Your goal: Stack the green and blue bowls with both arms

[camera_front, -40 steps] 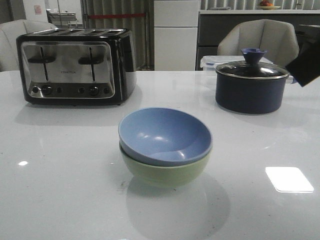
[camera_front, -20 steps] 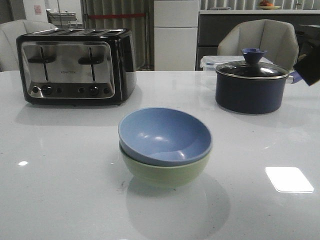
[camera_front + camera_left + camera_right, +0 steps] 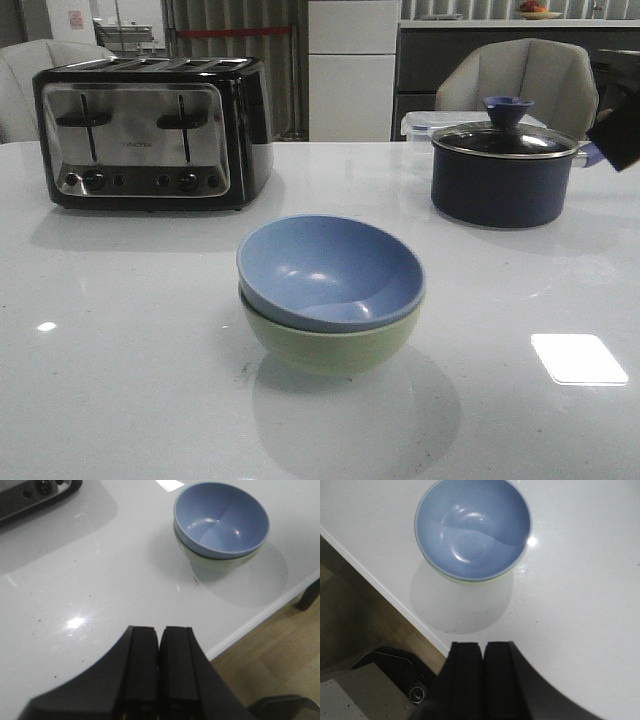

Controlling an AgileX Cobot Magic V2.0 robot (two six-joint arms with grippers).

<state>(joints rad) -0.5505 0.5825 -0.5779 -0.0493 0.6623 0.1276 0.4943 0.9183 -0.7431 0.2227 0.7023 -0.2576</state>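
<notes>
Evidently left pincer (image 3: 159, 667) closed empty, right pincer (image 3: 483, 672) likewise, seemingly.

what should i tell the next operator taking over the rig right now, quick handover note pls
Left gripper: shut, empty, off the bowls and held near the table edge.
Right gripper: shut, empty, also clear of the bowls.
Blue bowl: nested inside the green bowl, upright, in the middle of the white table.
Toaster sits back left and the navy lidded pot back right, both apart from the stack.
Done: the two bowls are stacked and released.
Left: nothing on the stacking itself; probably just park both arms.
</notes>
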